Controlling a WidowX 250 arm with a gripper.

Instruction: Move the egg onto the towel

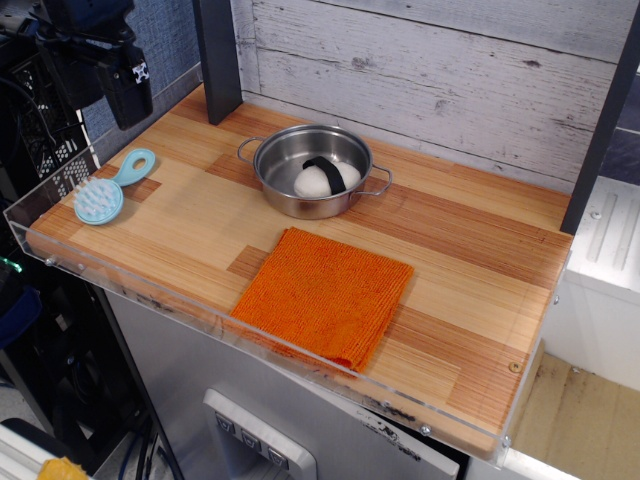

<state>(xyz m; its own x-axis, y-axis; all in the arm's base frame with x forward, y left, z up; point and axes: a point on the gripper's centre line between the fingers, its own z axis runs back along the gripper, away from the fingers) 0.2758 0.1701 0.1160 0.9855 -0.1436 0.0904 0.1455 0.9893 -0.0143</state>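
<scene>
The egg (325, 179) is seen inside the pot (270, 160) (behind the towel (325, 295)), and it could be dropped if the rim is bumped; the claw is open.

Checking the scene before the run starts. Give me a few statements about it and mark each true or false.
1. The egg lies inside the pot. True.
2. The towel is draped over the pot. False: it lies flat on the table, in front of the pot.
3. The brush is at the table's left end. True.
4. The end effector is holding the egg. False: it is up at the top left, far from the egg.
</scene>
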